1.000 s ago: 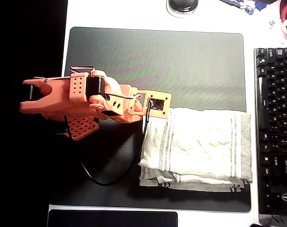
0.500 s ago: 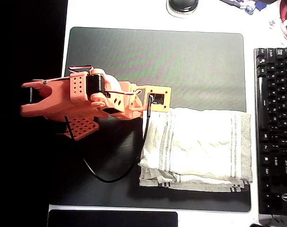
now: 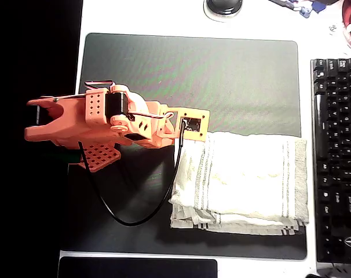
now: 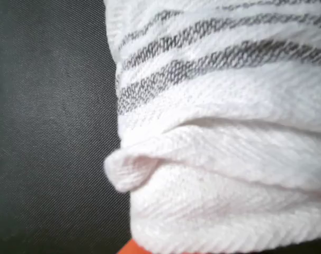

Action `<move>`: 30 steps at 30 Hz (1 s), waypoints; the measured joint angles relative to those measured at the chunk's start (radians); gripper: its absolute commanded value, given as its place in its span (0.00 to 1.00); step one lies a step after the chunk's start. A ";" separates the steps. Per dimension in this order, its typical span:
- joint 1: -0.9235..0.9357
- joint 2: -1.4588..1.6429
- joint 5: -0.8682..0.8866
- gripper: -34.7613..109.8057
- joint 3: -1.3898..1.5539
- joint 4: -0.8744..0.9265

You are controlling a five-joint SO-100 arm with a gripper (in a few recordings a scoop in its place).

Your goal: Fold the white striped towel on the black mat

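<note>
Towel, cream-white terry cloth with grey-green stripe bands, lies folded in layers at 4 o'clock on large dark charcoal woven mat, right edge near black keyboard on white counter. Orange arm reaches from 9 o'clock; jaws sit over towel's upper left corner, state cannot be told. Wrist view: towel fold close up, mat at left.

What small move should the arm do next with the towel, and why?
Probably lift clear and check the fold. The white striped towel already lies doubled on the black mat, layers showing along its lower edge. The gripper sits at its upper-left corner; whether it grips is unclear.
</note>
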 measured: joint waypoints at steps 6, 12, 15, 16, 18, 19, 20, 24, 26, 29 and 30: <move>0.017 0.000 0.005 0.24 0.000 0.000; 0.008 0.000 0.005 0.24 0.000 0.000; 0.018 0.000 -0.028 0.24 0.000 0.000; 0.029 0.000 -0.069 0.24 0.000 0.011; 0.020 0.000 -0.137 0.24 0.000 0.015; 0.026 0.000 -0.143 0.24 0.000 0.015; 0.034 0.000 -0.143 0.24 0.000 0.015; 0.026 0.000 -0.156 0.24 0.000 0.015; 0.026 0.000 -0.160 0.24 0.000 0.015; 0.028 0.000 -0.175 0.24 0.000 0.012; 0.028 0.000 -0.176 0.24 0.000 0.015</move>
